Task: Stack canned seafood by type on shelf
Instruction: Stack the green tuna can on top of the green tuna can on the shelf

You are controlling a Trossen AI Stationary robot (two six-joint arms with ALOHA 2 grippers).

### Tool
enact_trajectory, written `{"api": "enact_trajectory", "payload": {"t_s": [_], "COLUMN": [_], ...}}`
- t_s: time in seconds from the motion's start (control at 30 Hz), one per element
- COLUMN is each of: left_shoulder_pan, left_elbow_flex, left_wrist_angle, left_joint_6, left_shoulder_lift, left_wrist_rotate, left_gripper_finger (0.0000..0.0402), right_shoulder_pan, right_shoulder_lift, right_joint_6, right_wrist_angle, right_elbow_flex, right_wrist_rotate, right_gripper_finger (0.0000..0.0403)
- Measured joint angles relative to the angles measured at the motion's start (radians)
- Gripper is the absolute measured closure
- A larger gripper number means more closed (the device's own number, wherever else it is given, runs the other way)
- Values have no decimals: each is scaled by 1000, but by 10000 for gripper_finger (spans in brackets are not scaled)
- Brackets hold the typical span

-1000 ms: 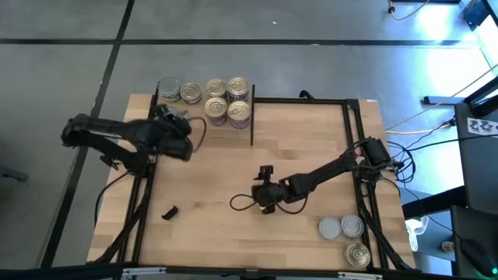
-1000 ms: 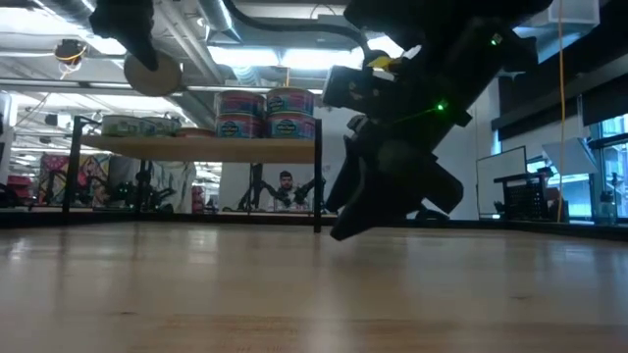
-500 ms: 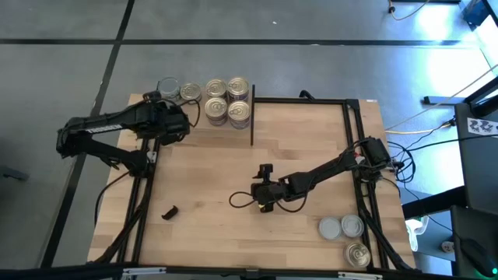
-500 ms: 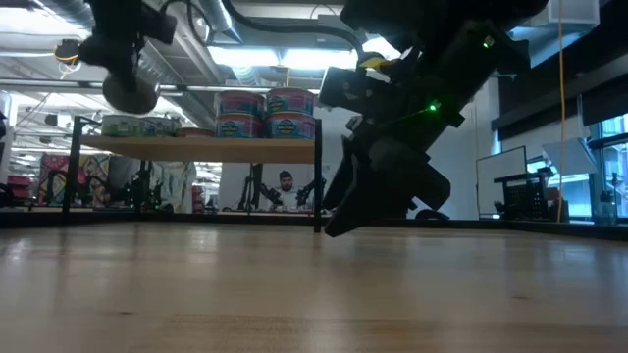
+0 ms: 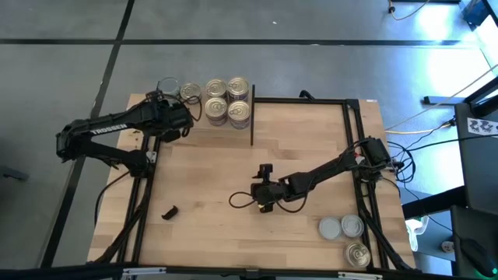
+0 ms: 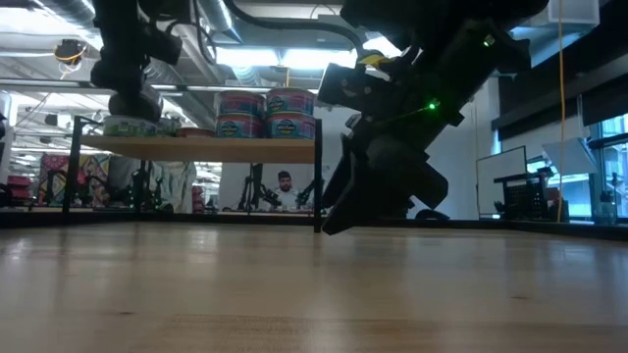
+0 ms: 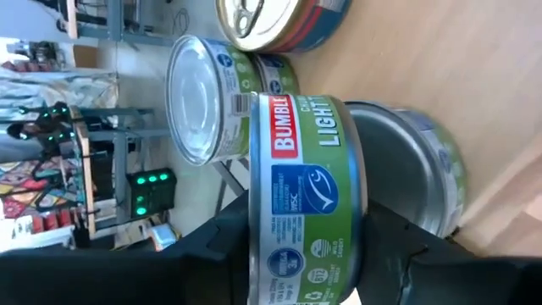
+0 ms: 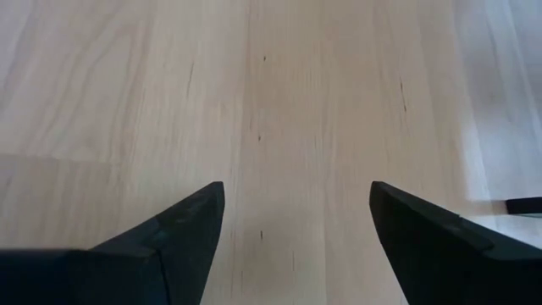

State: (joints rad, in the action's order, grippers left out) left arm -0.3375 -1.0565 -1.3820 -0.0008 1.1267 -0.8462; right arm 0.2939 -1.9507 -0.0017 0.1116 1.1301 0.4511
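My left gripper (image 5: 177, 117) is shut on a green-labelled tin (image 7: 305, 195) over the left part of the shelf (image 6: 216, 149). Just under it lies a silver-topped tin (image 7: 411, 169), with another green tin (image 7: 212, 102) beside it; whether the held tin touches the one beneath, I cannot tell. Four gold-topped tins (image 5: 227, 99) stand in two-high stacks (image 6: 267, 113) on the shelf's right part. My right gripper (image 8: 296, 229) is open above bare tabletop near the table's middle (image 5: 263, 204). My left gripper pinches the green-labelled tin across its two flat ends, one finger (image 7: 224, 254) on one end and the other finger (image 7: 398, 250) on the opposite end. The label wall (image 7: 306, 254) faces the wrist camera. The tin lies level above the shelf's tins (image 6: 128, 103).
Three loose tins (image 5: 346, 233) lie at the table's near right corner. A small black piece (image 5: 169, 211) lies near the left front. A black upright post (image 6: 318, 186) marks the shelf's right end, and black rails (image 5: 354, 140) run along the table's sides.
My left gripper has swung toward the table's far edge and gone down with the tin, from beside the shelf to just over its left tins. The tin, tipped a second ago, now lies level.
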Motion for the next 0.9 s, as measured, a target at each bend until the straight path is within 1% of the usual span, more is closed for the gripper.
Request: {"api": "enact_trajectory", "payload": {"t_s": [0.17,0.3,0.43,0.6,0.9], "left_shoulder_pan": [1,1,1,1,1], "left_elbow_flex": [1,3,-7,-48,-60], "left_wrist_angle": [4,3,-6,-39,-84], "left_joint_6": [14,17,20,3,-1], "left_shoulder_lift": [1,1,2,-2,-12], "left_wrist_rotate": [40,110,171,203,149], "left_gripper_finger": [210,168,142,132,138], "right_shoulder_pan": [0,0,0,0,0], "right_shoulder_lift": [0,0,0,0,0], "right_joint_6": [0,0,-2,-2,-3], "right_wrist_angle": [0,1,1,1,1], "right_elbow_flex": [0,0,0,0,0], "right_wrist_rotate": [0,0,0,0,0], "right_gripper_finger": [107,107,107,107,107]}}
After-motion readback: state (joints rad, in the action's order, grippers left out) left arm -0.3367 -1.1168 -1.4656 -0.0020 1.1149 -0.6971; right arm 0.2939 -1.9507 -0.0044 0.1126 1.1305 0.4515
